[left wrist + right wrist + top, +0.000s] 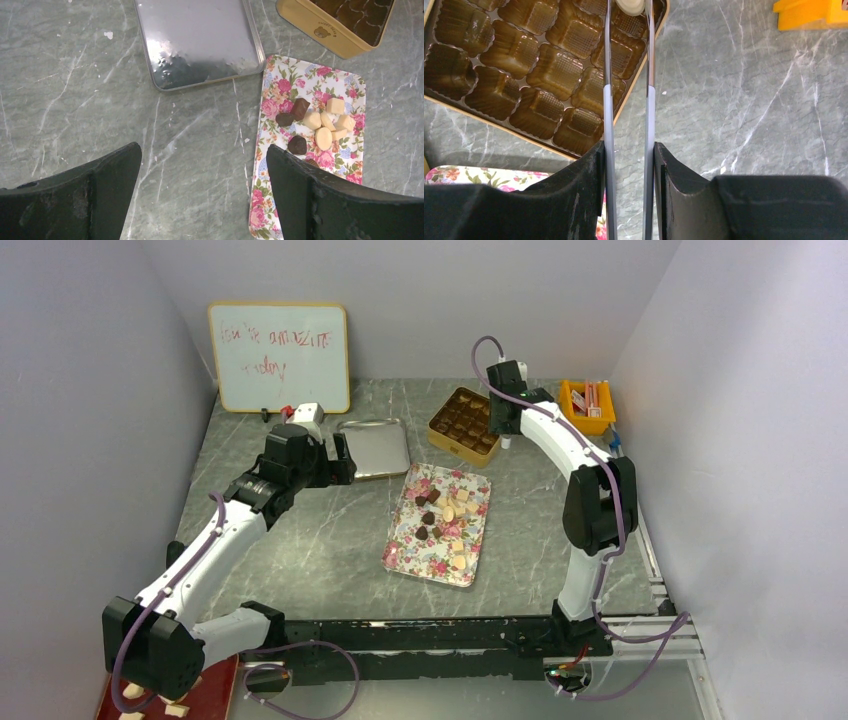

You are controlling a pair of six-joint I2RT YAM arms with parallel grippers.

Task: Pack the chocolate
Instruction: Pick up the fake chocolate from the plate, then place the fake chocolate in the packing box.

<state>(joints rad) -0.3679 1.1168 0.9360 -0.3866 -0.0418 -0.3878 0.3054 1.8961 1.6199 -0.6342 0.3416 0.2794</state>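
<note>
Marble tabletop (749, 100); choc (630, 5) in tongs (650, 115) beyond rt jaws.

Shiny metal tray (200, 40); glossy brown plastic insert (524, 65)

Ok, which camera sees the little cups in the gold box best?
Right wrist: the gold box is close, its cups clear. Top view shows it small and far; left wrist catches only one corner.

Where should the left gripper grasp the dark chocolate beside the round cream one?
Its side faces, from straight above. The dark chocolate lies low on the floral tray, bare tray on its left, the round cream piece close on its right, so the open left gripper would need a finger in that narrow gap.
</note>
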